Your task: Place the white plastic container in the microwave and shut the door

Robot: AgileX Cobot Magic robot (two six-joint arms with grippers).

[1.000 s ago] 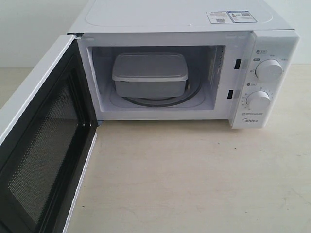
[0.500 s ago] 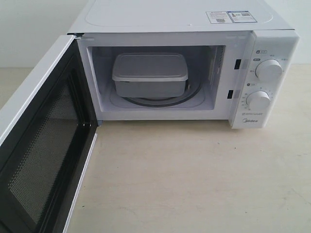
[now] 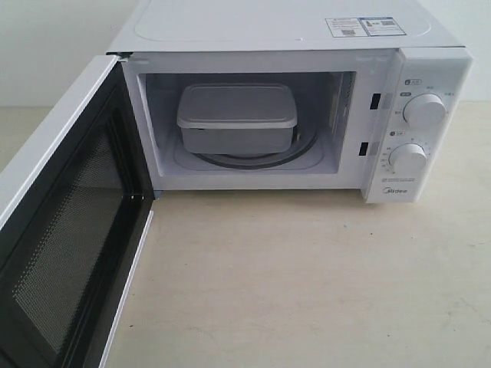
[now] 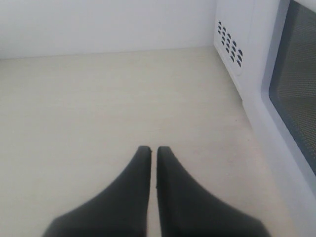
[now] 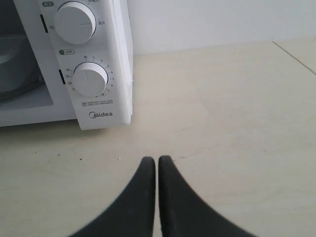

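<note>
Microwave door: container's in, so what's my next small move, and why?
Probably move the left end effector against the door's outer face and begin pushing it closed. The white plastic container already sits inside the microwave, the door stands wide open, and that end effector is shut, empty and near the door's outer side.
</note>
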